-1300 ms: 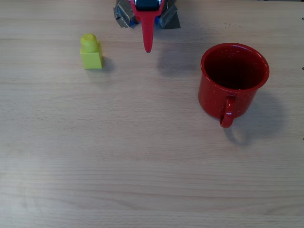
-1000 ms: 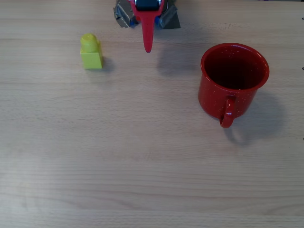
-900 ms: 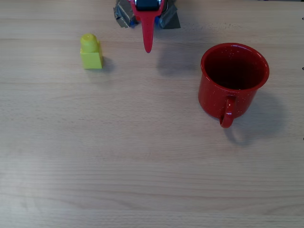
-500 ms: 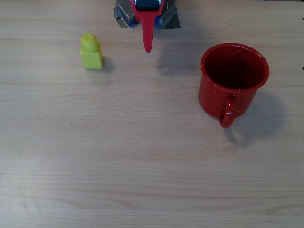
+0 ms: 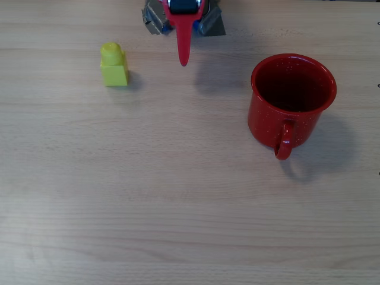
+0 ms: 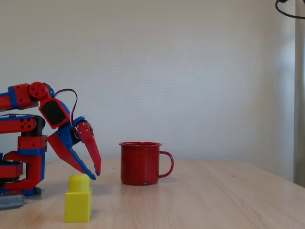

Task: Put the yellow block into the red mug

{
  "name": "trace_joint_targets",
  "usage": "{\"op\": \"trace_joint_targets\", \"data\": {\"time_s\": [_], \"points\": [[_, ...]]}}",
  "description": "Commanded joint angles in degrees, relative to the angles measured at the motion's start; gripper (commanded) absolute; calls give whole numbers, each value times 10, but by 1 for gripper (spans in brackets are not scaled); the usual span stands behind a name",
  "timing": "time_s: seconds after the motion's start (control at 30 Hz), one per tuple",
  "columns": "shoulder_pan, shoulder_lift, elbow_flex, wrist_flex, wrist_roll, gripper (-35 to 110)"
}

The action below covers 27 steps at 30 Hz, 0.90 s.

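The yellow block stands upright on the surface, well apart from the red mug. We see the claw slightly open, empty, above the surface.

- yellow block: bright yellow-green, plain
- red mug: red w/ tiny white speckles, darker red inside
- hand: red w/ blue parts
- worktop: light wood grain
- wall: off-white

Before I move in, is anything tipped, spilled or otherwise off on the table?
Nothing stands out. The yellow block stands upright with its stud on top, apart from the red mug, which is upright too and looks empty in the overhead view. The gripper hangs above the table with its jaws slightly parted, holding nothing.
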State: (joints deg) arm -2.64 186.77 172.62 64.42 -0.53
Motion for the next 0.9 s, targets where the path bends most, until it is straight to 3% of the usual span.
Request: {"op": "trace_joint_targets", "data": {"time_s": [0.0, 0.4, 0.63, 0.87], "points": [[8, -33, -48, -18, -22, 0], [59, -245, -279, -51, -3, 0], [92, -392, -461, 32, -15, 0], [155, -504, -626, 123, -88, 0]]}}
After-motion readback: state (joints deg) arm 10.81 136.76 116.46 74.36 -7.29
